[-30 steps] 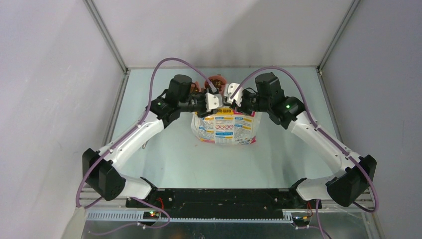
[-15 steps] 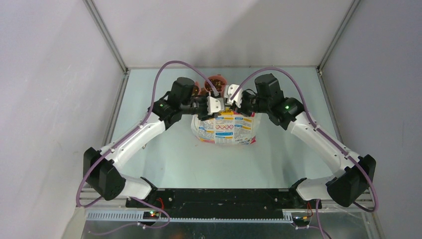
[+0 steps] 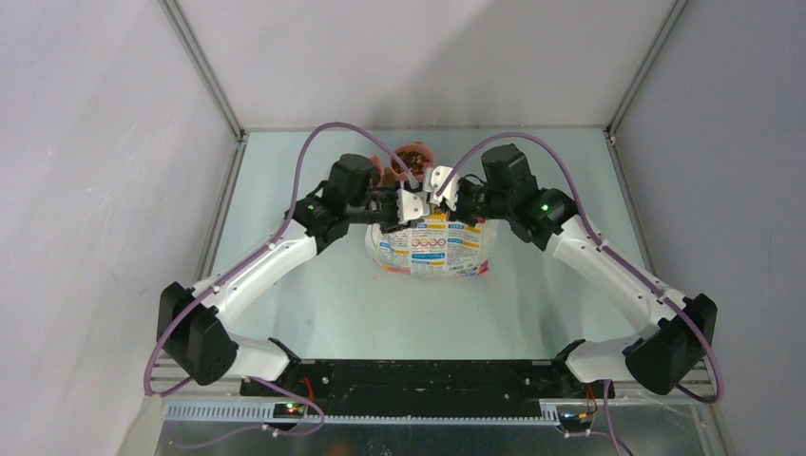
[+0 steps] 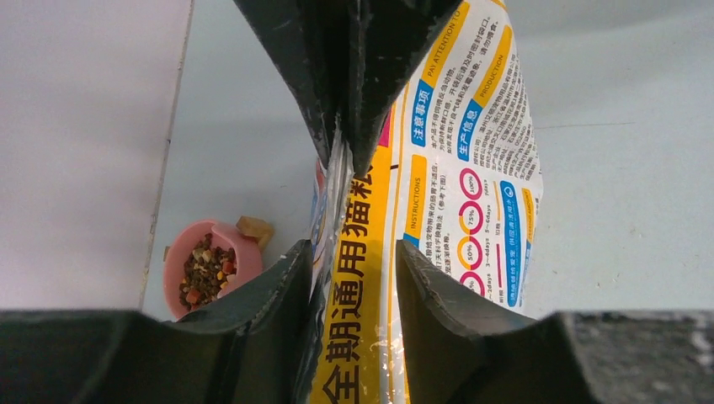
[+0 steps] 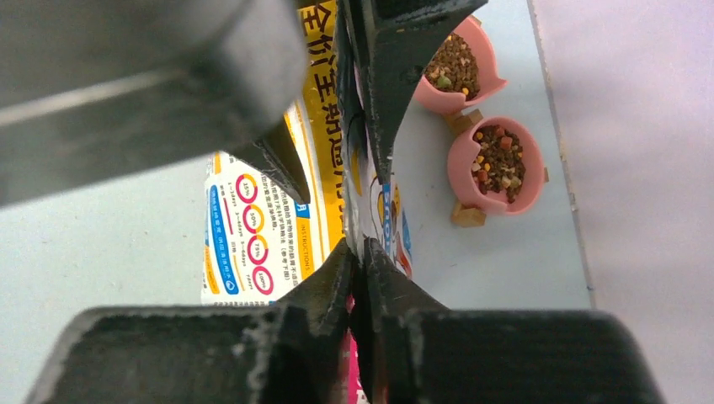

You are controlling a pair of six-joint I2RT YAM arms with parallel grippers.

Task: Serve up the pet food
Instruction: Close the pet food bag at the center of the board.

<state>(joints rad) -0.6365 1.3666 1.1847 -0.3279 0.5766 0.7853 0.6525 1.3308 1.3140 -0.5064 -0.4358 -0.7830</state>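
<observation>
Pet food (image 5: 498, 162): loose kibble heaps w/ no long axis of their own, lying face-up in two pink bowls (image 5: 460, 168) on the desk (image 3: 323, 294). The bowls sit close side by side, beyond the R fingers (image 5: 337, 290) & off to their right in the R wrist view. One bowl shows low-left of the L fingers (image 4: 414, 282) in the L wrist view. Neither finger pair touches bowls or kibble.

R fingers: pinched together on the top edge of the printed bag (image 3: 432, 247), sheet caught betw. the tips. L fingers: apart, straddling the same top edge just beside the R pair, one finger each side of the bag wall, no squeeze seen. The bag's top edge is at the fingers, its bottom toward the arm bases.

L arm (image 3: 271, 255) & R arm (image 3: 608, 268): both stretched fwd from the near edge w/ forearms angling inward. Wrists turn to face each other over the bag top, fingertips nearly meeting.
</observation>
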